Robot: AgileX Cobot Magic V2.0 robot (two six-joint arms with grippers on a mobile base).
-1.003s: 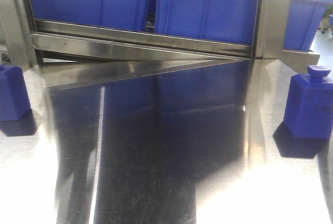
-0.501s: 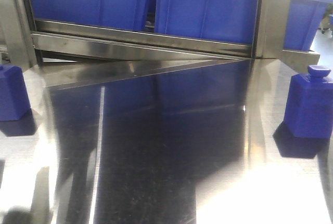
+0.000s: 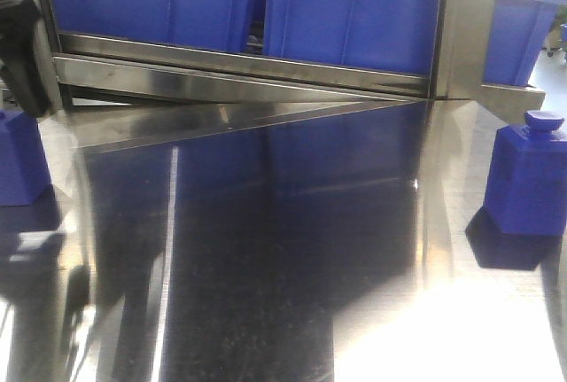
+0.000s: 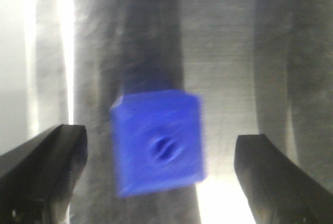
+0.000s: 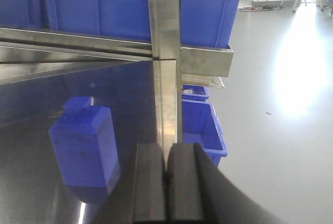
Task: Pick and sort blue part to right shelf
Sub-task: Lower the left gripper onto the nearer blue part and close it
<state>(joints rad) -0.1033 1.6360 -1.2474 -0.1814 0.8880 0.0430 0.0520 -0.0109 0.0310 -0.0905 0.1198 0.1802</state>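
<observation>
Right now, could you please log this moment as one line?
left tool: open above left blue part, ungripped | right tool: shut, empty, near right blue part | stage: pre-grasp

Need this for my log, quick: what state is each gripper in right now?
Left gripper: open above the blue part, not gripping it.
Right gripper: shut, holding nothing.

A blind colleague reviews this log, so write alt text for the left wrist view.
A blue block with a small dimple on its top stands on a shiny metal table, seen blurred from above. It lies between the two black fingers of the open left hand, which do not touch it.
</observation>
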